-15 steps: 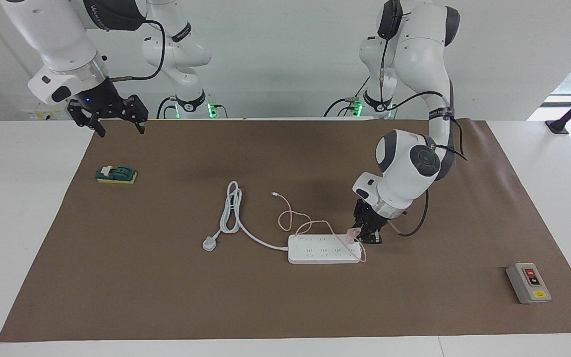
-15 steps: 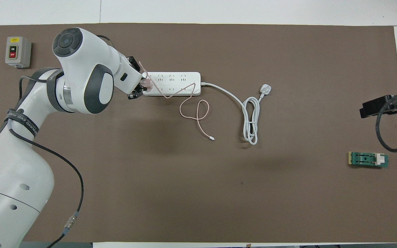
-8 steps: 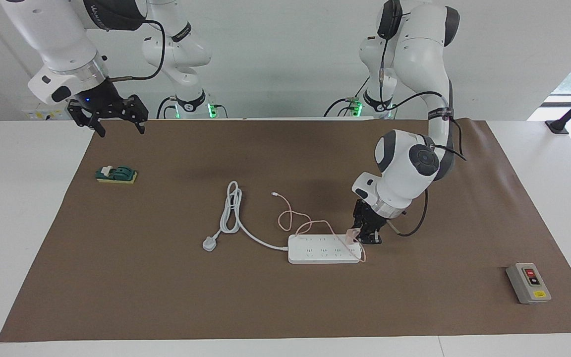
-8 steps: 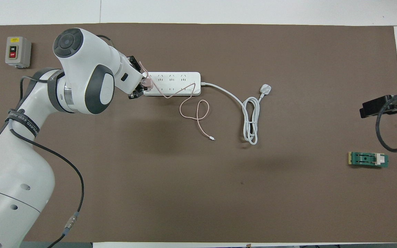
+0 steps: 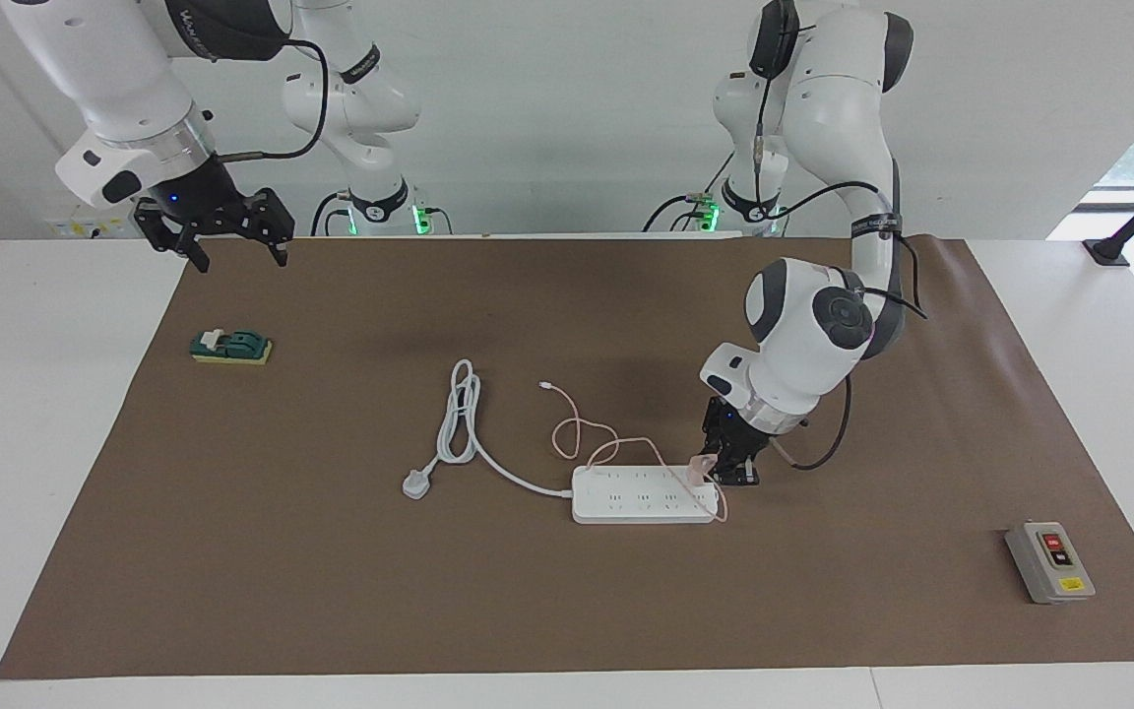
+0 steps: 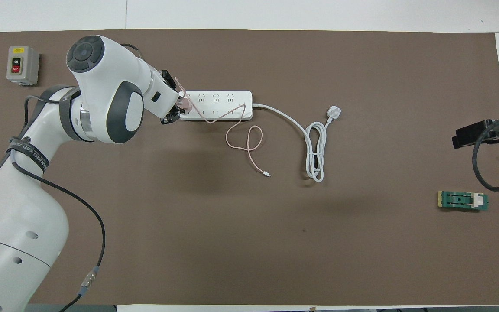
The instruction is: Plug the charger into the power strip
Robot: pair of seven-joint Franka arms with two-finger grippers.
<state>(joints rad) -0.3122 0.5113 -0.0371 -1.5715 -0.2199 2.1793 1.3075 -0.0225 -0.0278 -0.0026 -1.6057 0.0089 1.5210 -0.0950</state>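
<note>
Since our left arm carries this step, we have it bent low over the brown mat (image 5: 331, 551) toward the left arm's end of the table, wrist tilted so the charger can meet a socket from above. Our right arm waits raised over the mat corner nearest its own base, out of the way.

We see the strip (image 5: 641, 494) lying flat around the middle of the mat, its long side along the table, its thick cord looping off toward the right arm's end to a grey-white plug (image 5: 416, 483). At the two ends of the mat sit a grey button box (image 5: 1049, 562) and a green block (image 5: 231, 347), well apart from the work.

Our left gripper (image 5: 722, 469) is clamped on the charger (image 5: 698, 467), holding it against the last sockets at the strip's end; its pink cable drapes across the strip. Whether the prongs have seated we cannot tell. Our right gripper (image 5: 236, 246) hangs with fingers spread, holding nothing.

Against a second ago, we find almost nothing changed: the left gripper still in place, the strip and cables lying as they did.
</note>
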